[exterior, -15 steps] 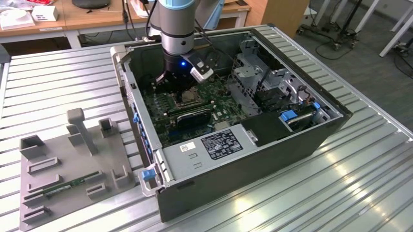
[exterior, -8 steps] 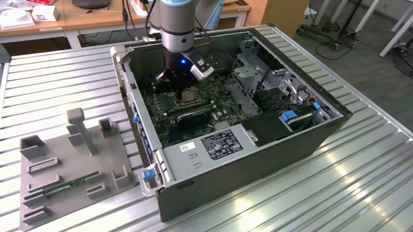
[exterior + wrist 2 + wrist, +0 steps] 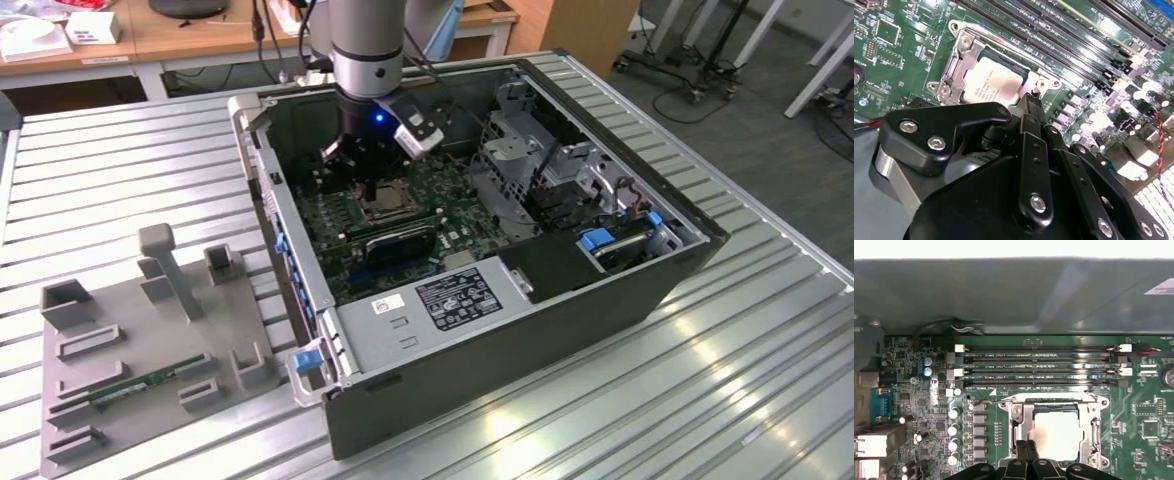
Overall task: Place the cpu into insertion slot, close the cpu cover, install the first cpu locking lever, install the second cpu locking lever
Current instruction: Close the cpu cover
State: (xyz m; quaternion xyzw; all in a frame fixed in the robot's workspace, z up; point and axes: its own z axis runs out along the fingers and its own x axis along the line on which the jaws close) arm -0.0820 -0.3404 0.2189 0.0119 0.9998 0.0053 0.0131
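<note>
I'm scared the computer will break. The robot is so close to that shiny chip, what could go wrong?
The gripper is right at the edge of the cpu cover, so a slip might scratch the cpu. Small silver parts stand close beside it on the board and could probably get knocked.

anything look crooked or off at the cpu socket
Nothing stands out. In the second wrist view the cpu lies flat and square in the cut-out of the cpu cover, which sits down over it. The tool is at the cover's edge.
</note>
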